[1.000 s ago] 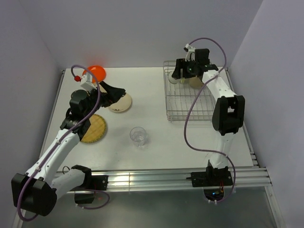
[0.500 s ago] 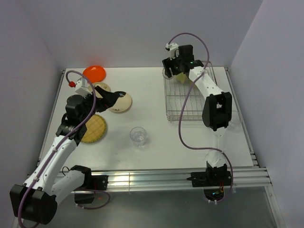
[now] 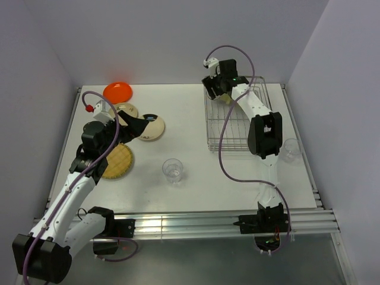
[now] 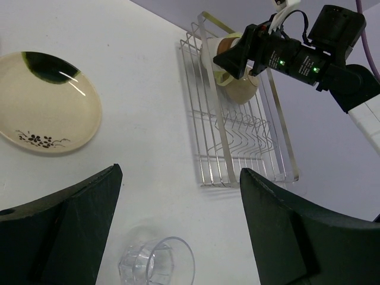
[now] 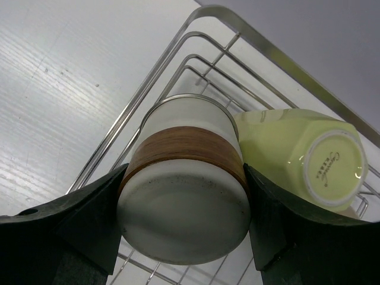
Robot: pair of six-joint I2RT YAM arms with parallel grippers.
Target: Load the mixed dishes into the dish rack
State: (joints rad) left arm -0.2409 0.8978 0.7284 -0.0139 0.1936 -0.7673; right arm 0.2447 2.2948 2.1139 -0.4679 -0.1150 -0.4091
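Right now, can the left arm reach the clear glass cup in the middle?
Probably yes: the left end effector is open, and nothing stands between it and the clear glass cup.

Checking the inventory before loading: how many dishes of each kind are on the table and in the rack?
Plates: 4 (orange round plate, tan plate, cream plate with dark mark, woven yellow-brown round plate)
Clear glasses: 2 (mid-table glass, glass right of the silver wire rack)
Cups: 3 (cream cup with brown band, pale yellow-green mug, tan cup in the rack)
Total: 9
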